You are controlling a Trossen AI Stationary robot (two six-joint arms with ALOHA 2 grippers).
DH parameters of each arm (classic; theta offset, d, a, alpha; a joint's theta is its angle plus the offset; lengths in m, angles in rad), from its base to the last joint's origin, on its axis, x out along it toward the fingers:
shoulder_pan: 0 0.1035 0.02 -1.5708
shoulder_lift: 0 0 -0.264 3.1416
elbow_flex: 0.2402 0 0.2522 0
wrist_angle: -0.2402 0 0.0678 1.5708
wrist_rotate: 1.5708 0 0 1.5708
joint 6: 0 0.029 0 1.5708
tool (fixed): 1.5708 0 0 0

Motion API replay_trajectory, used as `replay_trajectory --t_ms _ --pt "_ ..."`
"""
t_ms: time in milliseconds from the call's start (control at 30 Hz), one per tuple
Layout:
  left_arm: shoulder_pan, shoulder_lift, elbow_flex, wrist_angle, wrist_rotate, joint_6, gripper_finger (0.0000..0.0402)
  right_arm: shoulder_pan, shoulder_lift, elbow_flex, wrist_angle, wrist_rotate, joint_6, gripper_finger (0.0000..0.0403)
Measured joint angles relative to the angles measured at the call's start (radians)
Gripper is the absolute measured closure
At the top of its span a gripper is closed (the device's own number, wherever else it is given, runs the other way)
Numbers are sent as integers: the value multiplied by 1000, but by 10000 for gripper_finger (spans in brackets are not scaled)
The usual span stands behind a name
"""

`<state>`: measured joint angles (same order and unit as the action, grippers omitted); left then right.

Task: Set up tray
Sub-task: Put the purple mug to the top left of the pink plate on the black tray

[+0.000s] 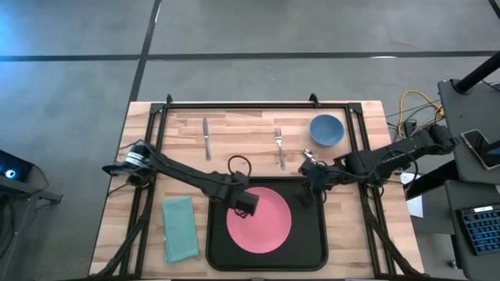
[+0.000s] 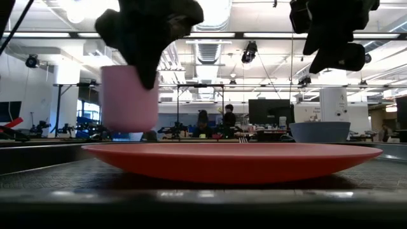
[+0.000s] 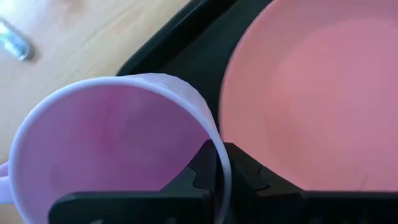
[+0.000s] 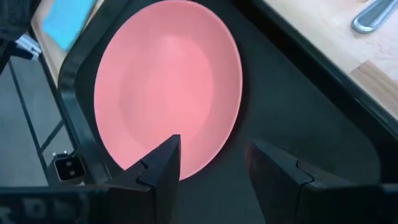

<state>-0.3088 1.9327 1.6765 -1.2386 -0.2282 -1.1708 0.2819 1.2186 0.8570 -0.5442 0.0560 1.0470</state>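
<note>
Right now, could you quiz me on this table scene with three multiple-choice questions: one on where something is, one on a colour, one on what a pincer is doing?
1. Where does the pink plate lie?
A. on the black tray
B. on the bare wood
C. on the teal napkin

2. What colour is the bowl?
A. red
B. blue
C. yellow

3. What is the left pincer doing?
A. hanging empty and open
B. gripping the fork
C. pinching the rim of a pale pink cup

Answers:
1 A, the tray's rim shows all round the plate.
2 B, blue in the overhead view.
3 C, the fingers clamp the cup's wall in the left wrist view.
</note>
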Motion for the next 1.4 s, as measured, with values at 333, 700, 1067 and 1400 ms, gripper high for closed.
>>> replay_trajectory --t_ms 333,700,1067,1400 --pt "8 11 -57 9 -12 7 401 57 0 0 -3 70 24 237" --pt "8 8 -130 95 24 5 401 59 0 0 -3 86 43 236" --pt "6 -9 -170 178 51 2 401 61 0 -1 -1 101 54 236" --pt "2 -11 -178 229 99 33 389 60 0 -1 0 104 53 236"
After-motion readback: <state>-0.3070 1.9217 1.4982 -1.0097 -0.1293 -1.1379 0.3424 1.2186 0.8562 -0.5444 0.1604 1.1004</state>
